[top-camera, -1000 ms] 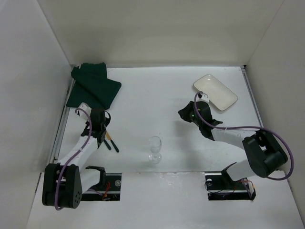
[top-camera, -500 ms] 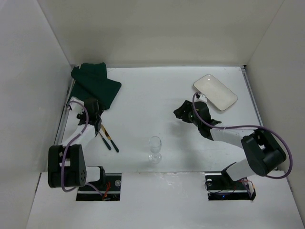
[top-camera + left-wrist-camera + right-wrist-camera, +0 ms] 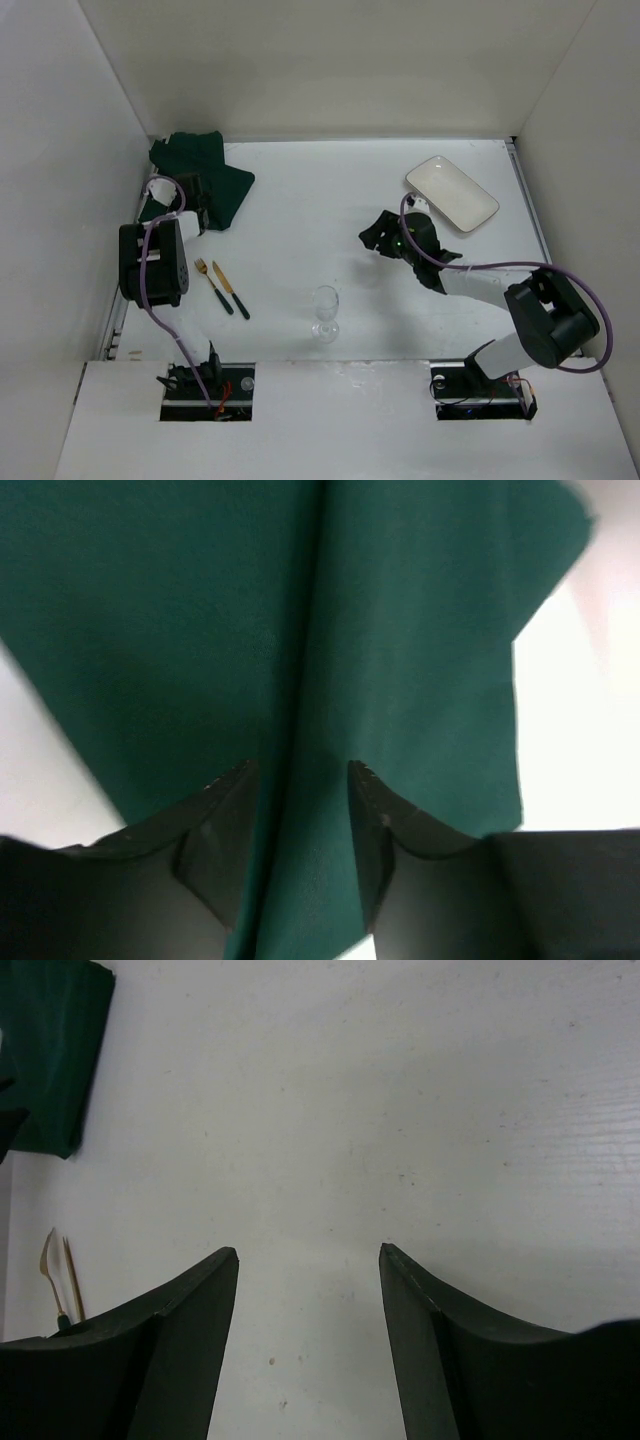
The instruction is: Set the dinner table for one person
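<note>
**Place-setting stock on the white table, one sitting**

1. Dinner table (image 3: 300, 200): large matte white rectangular top. It fills the floor of the scene, carries every item below, and is shut in by plain white walls (image 3: 330, 70) at the left, right and far sides.
2. Right arm (image 3: 500, 285): reaches from its base at the near edge towards the middle of the table. The right gripper (image 3: 308, 1248) is over bare table between the plate and the wine glass. Its fingers are spread wide with nothing between them.
3. Left arm (image 3: 150, 265): stretched forward along the left edge, wrist over the far-left corner. The left gripper (image 3: 300, 770) is above the green cloth. Its fingers are parted, with a raised crease of the cloth lined up in the gap. Whether the pads touch the fabric cannot be told.
4. Green cloth (image 3: 228, 185): dark green and rumpled, in the far-left corner.
5. Plate (image 3: 452, 193): white, rectangular with rounded corners. It lies flat and at a slant in the far-right part, well apart from the other items.
6. Wine glass (image 3: 324, 313): clear and stemmed, upright near the middle of the near edge.
7. Knife (image 3: 231, 291): dark handle, lying flat to the left of the glass.
8. Fork (image 3: 211, 285): pale head, dark handle. It lies just beside the knife on its left, parallel to it, with the head pointing away from the near edge.
</note>
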{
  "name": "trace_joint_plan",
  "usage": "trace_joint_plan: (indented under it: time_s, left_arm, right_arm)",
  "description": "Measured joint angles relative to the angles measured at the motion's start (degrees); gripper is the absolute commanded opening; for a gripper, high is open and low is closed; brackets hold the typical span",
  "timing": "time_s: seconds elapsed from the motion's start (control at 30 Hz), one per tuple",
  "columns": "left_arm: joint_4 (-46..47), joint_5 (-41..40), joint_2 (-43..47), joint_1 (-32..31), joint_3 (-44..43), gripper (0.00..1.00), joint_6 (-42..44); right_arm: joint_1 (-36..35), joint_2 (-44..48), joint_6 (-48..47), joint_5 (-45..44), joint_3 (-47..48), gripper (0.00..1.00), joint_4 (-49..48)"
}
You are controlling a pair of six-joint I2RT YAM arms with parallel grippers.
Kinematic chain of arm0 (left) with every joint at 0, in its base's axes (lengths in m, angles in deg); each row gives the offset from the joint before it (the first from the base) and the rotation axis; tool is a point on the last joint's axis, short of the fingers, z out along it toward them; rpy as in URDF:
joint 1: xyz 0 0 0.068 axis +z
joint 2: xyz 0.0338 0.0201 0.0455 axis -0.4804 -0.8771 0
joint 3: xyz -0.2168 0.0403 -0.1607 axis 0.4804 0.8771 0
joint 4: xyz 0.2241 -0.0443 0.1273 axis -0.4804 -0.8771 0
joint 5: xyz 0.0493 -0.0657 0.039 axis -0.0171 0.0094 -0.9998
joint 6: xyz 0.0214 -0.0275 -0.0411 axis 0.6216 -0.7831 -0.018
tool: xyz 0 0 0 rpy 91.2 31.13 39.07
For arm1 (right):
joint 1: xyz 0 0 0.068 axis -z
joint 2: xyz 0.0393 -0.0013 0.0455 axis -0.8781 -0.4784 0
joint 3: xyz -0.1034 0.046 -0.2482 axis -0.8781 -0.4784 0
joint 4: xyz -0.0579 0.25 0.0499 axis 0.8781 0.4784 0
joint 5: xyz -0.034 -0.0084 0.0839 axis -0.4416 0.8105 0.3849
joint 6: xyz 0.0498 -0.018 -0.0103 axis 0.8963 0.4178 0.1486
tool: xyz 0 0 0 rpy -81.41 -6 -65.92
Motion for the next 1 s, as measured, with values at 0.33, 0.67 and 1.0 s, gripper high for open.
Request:
trace_joint_plan:
  time_s: [0.33,0.67,1.0]
  left_arm:
    - [1.05,6.58,-9.07,-3.72,-7.10,0.07,0.57]
    - [10.29,15.37,-9.81,-21.33,-2.51,0.05,1.25]
    - [9.94,19.04,-0.24,-27.12,8.22,0.32,3.45]
  right_arm:
    - [-0.48,-1.40,-0.57,0.17,1.14,0.68,-0.02]
    - [0.00,-1.57,-1.03,0.15,1.14,0.77,-0.02]
    - [1.20,-4.09,-0.09,-0.96,1.90,0.74,-0.28]
